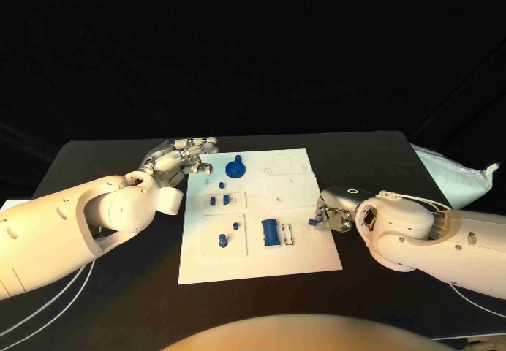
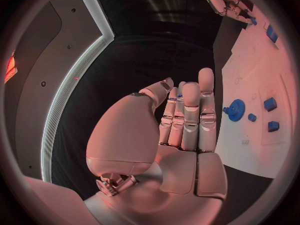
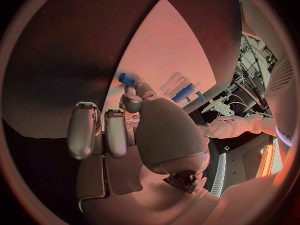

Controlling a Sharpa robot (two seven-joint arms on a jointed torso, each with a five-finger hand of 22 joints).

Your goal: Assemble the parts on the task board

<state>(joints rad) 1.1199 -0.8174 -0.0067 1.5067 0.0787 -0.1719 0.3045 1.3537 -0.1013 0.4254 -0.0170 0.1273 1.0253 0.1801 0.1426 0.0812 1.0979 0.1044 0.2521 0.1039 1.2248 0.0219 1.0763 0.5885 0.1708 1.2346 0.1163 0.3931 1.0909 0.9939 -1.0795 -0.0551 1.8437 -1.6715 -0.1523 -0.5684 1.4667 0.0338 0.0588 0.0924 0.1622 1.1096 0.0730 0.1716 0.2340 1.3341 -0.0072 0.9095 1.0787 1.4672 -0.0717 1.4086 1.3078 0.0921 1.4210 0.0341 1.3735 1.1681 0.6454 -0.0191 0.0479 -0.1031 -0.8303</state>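
The task board [image 1: 264, 256], a flat white rectangular plate with shallow outlined recesses, lies in the middle of the black worktop [image 1: 369, 153]. On the board, a blue gear-shaped part [image 1: 236, 169] with a toothed round rim sits near the far edge. Nearer the board's centre lie several small blue block parts [image 1: 218, 199], and beyond them toward the near edge a blue elongated cylindrical part [image 1: 271, 232] beside an empty outlined slot [image 1: 224, 239]. The near strip of the board is plain white surface.

At the board's right edge, the right hand [image 1: 335, 216], silver and smooth-shelled, pinches a small blue part [image 3: 127, 78] between the thumb and a finger; the part is held just over the board's margin. In the right wrist view the other fingers [image 3: 94, 130] hang curled side by side, away from the pinch.

At the board's far left corner, the left hand [image 1: 181, 157] is held in the air, close to the gear-shaped part. In the left wrist view its fingers [image 2: 190, 117] stand straight and pressed together, the thumb held slightly apart, and they hold nothing.

Matte black worktop surrounds the board on all sides, with wide bare bands to its left and right. A crumpled pale plastic bag [image 1: 458, 179] lies at the worktop's right edge, well apart from the board.
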